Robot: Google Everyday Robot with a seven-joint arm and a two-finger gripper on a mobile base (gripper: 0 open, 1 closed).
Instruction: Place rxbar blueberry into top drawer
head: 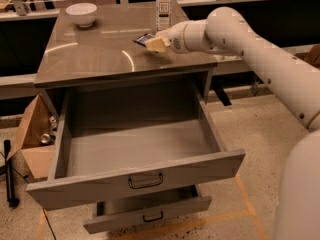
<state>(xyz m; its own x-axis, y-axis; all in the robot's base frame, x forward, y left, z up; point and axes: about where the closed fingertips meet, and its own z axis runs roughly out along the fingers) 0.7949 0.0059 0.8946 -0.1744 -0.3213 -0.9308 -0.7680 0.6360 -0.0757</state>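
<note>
The rxbar blueberry [142,38] is a dark navy bar over the front half of the grey cabinet top [95,54], right of centre. My gripper [155,44] reaches in from the right and is shut on the bar's right end, which its tan fingertips [156,44] hide. The bar sticks out to the left, just above the top. The top drawer [135,180] is pulled wide open below, and nothing shows inside it. Its dark bar handle [145,180] faces front.
A white bowl [81,13] sits at the back left of the top. A clear bottle [163,4] stands just behind the gripper. A shallower lower drawer [150,215] is partly open. A cardboard box [31,134] stands left of the cabinet.
</note>
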